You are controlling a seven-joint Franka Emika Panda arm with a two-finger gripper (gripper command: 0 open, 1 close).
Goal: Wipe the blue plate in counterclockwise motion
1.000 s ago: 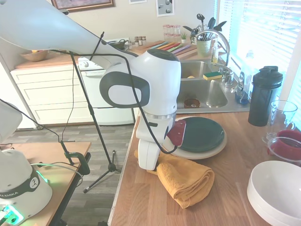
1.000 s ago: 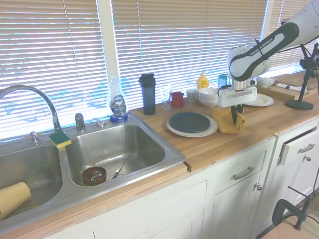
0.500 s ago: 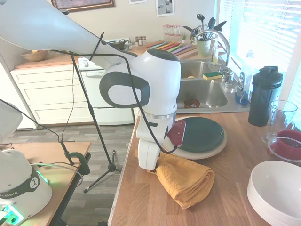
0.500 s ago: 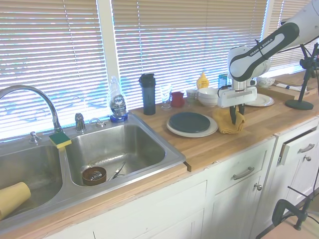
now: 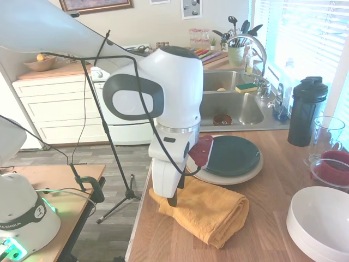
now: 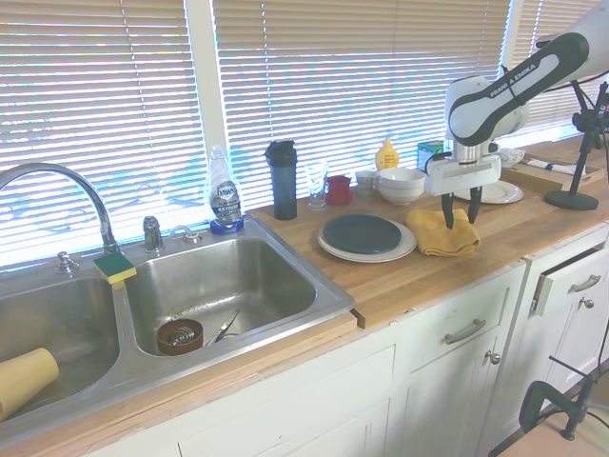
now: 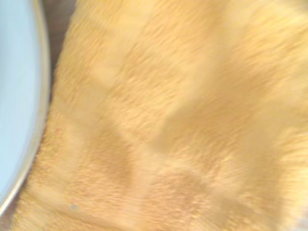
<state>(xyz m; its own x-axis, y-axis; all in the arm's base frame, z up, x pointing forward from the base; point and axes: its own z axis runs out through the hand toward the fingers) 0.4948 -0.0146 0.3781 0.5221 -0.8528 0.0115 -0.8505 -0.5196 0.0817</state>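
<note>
Table (image 6: 419, 276): wooden butcher-block surface, with a steel sink (image 6: 219, 286) set into it.

Arm (image 6: 504, 86): white, reaching in over the table, wrist pointed straight down above the folded cloth.

Cream-white plate (image 6: 376, 253): larger plate, lying flat on the table beside the sink; the blue plate is stacked on it.

Blue plate (image 6: 363, 232): round, flat, dark teal-blue, close to black, glossy, with a shallow rim. It is seen centred on the cream-white plate, whose pale edge shows all round it. A dark red part of the gripper is seen in front of the plate's left edge in the first exterior view.

Orange cloth (image 6: 443, 232): folded towel, lying on the table just beside the 2 stacked plates; in the wrist view it fills nearly the whole frame, blurred.

End effector (image 6: 461, 211): held just above the cloth, its 2 fingers spread apart, nothing gripped between them.
</note>
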